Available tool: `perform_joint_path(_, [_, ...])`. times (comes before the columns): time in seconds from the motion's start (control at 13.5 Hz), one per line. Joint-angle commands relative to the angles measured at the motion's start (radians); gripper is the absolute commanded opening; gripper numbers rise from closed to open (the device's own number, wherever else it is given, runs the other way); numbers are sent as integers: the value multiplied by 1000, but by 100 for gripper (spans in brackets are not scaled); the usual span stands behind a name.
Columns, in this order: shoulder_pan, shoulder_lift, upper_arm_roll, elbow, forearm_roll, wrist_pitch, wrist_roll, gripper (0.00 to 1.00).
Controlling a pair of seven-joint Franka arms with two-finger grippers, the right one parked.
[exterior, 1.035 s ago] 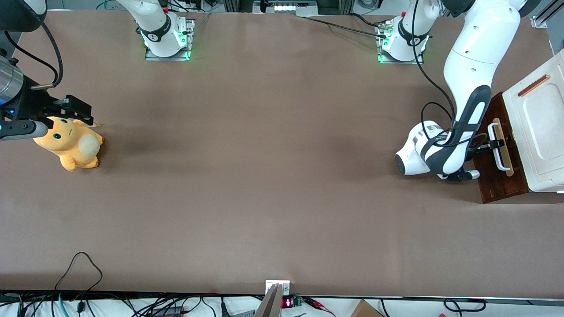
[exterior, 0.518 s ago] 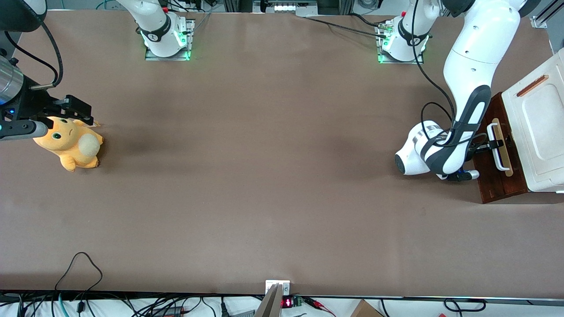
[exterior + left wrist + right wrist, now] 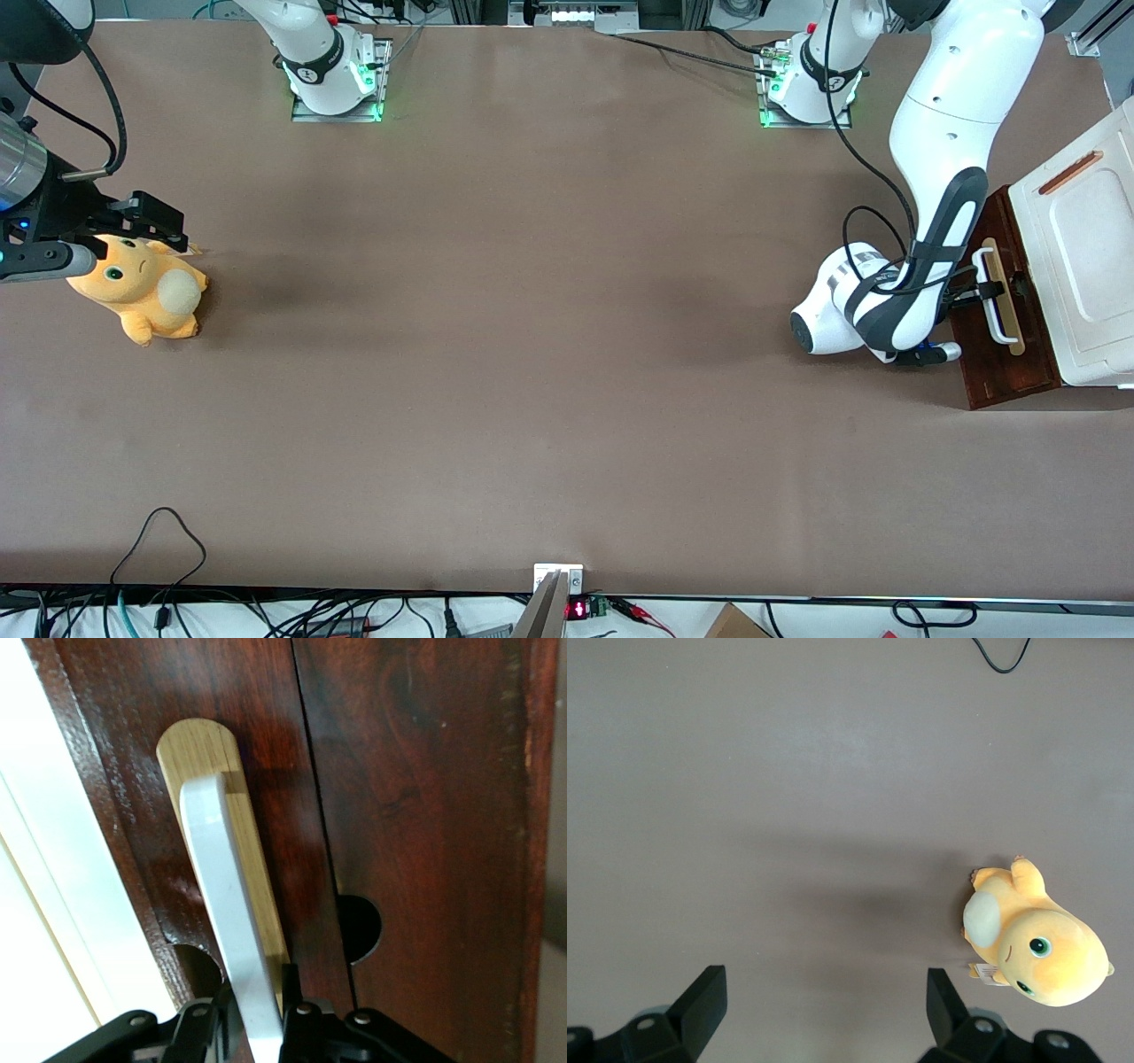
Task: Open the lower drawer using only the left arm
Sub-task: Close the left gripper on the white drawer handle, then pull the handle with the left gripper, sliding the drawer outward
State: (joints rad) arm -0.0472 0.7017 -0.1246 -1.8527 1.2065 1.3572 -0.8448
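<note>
An orange plush toy [image 3: 142,297] is lying toward the parked arm's end of the table, while the left arm [image 3: 930,239] is reaching to the lower drawer [image 3: 1001,354] under the white cabinet [image 3: 1076,275]. Its gripper [image 3: 990,290] is clamping the white handle [image 3: 229,904]; pulling straight outward, evenly, should avoid jamming. No readable writing is showing.

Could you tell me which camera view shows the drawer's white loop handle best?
The left wrist view: the white loop handle on its pale strip fills it, the pincer closed around it. The front view shows the handle small beside the left arm. The right wrist view shows none.
</note>
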Motion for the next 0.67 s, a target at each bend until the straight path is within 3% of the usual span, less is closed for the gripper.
perform_joint_path(0.0, [-29, -28, 3, 3, -33, -15, 33, 17])
perform_joint_path(0.59, [-60, -28, 5, 15, -79, -15, 24, 17])
